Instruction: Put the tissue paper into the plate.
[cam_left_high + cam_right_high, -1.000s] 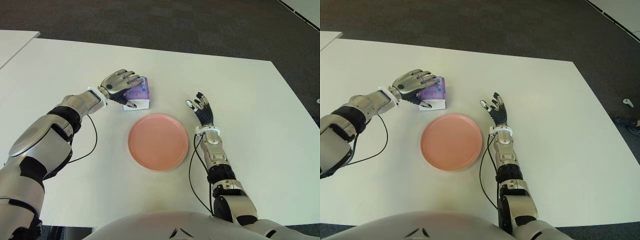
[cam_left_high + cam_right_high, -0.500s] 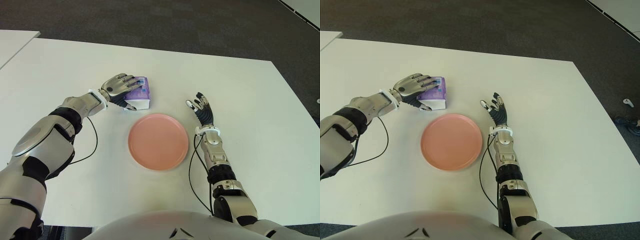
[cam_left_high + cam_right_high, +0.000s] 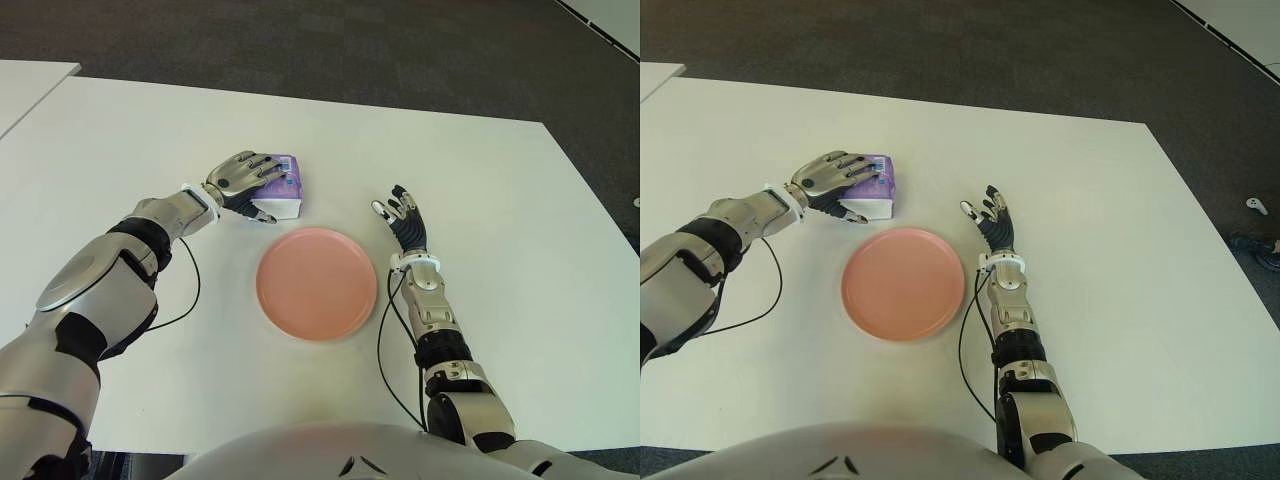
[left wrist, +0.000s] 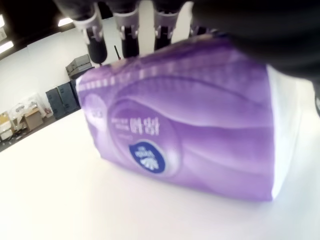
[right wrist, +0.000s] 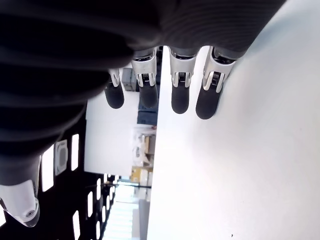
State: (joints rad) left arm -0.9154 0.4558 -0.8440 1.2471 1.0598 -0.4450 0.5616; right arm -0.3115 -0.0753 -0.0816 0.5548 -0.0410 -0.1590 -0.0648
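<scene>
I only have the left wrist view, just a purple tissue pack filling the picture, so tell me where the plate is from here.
Observer: The round pink plate sits on the white table, nearer the robot than the purple tissue pack and a little to its right, apart from it.
Operator: Is the pack already lifted?
Observer: It sits on the table, with the left hand draped over its top and left side, thumb at the near white end.
Operator: And the other hand?
Observer: The right hand shows to the right of the plate, fingers spread, holding nothing.
</scene>
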